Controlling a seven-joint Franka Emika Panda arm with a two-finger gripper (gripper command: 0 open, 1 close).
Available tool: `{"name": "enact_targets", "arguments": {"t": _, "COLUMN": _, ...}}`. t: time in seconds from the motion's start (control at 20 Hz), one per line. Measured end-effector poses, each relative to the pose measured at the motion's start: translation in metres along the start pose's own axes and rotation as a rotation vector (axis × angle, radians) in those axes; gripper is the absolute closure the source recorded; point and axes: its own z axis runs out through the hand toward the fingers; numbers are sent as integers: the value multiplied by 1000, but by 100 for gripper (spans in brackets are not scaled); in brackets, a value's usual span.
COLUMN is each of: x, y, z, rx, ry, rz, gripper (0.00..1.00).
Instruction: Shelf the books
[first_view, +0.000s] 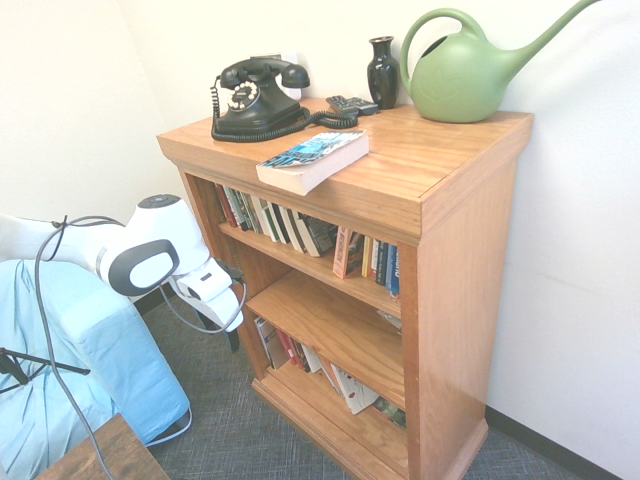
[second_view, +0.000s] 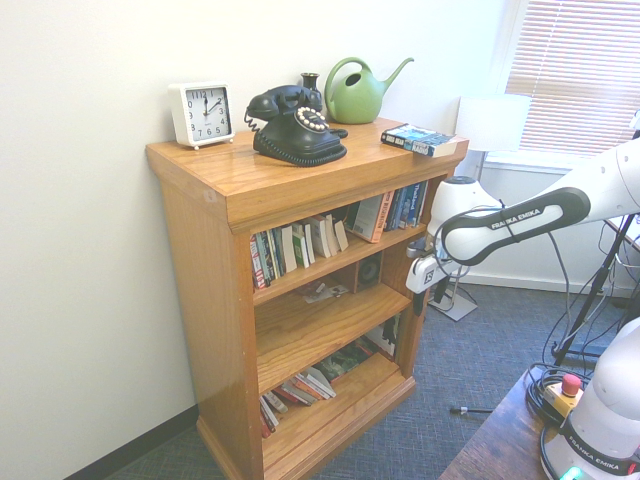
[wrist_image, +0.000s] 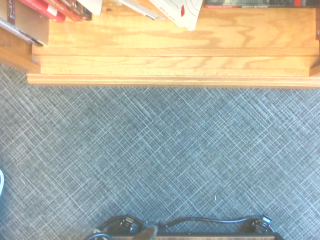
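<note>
A white robot arm (second_view: 520, 215) reads "FRANKA EMIKA" in white capitals on a dark band along its side. Its gripper (second_view: 418, 300) points down in front of a honey-brown wooden bookcase (first_view: 465, 300); it is open and stands clear of the paperback. That thick paperback (first_view: 315, 160), blue, white and black with cream page edges, lies flat on the bookcase's top, at the front edge; the lettering on its spine is too small to read. Also on top are a black rotary telephone (second_view: 298, 132) with a coiled cord, a white square clock (second_view: 203, 114) with numerals round its face, a dark remote (first_view: 352, 105), a black vase (first_view: 383, 74) and a green watering can (second_view: 358, 96). Books fill much of the upper shelf (second_view: 325, 258), some leaning; more lean or lie on the bottom shelf (first_view: 330, 410).
</note>
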Motion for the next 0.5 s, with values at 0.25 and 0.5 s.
{"name": "enact_targets", "arguments": {"t": 0.25, "x": 13, "y": 12, "z": 1, "rx": -3, "ry": 2, "rz": 15, "gripper": 0}}
{"name": "enact_targets", "arguments": {"t": 0.5, "x": 36, "y": 27, "z": -27, "rx": -39, "ry": 102, "rz": -1, "gripper": 0}}
